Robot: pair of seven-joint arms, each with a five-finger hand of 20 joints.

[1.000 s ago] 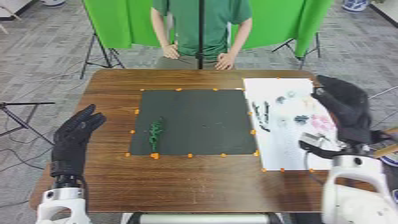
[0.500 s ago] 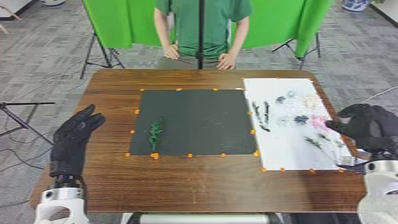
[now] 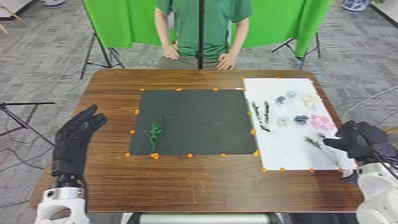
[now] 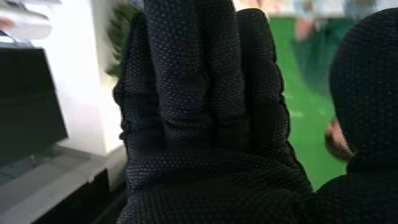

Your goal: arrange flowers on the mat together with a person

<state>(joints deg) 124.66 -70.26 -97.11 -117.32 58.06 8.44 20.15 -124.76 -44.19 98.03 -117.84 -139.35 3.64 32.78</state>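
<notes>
On the dark mat point(image 3: 209, 112), toward its left side, lies a single green sprig point(image 3: 155, 134), its leafy end pointing away from the robot, and it is the one piece of the arrangement I can make out there. By that measure the work looks barely begun: a first bit of greenery is down, and the blooms that would give it body and colour have yet to join it.

Those wait on the white sheet point(image 3: 282, 150) beside the mat, at the right of the wooden surface point(image 3: 200, 187). Two slim dark leafy stems point(image 3: 266, 112) lie nearest the mat; beyond and beside them are blue-grey flowers point(image 3: 300, 120), a cream flower point(image 3: 310, 101) and a pink flower point(image 3: 322, 122). Closer to the robot is more thin-stemmed greenery point(image 3: 314, 143). How many of these are meant for the mat, the pictures cannot settle.

The right hand point(image 3: 360, 140) is by the sheet's outer edge, its fingers straight and the thumb well apart from them, gripping nothing. The left hand point(image 3: 77, 132) is over the left part of the table, fingers extended, also without a flower. Choosing and lifting the next stem probably comes next; the thin stalks lying flat may be awkward to pinch, and the petals easy to crush.
</notes>
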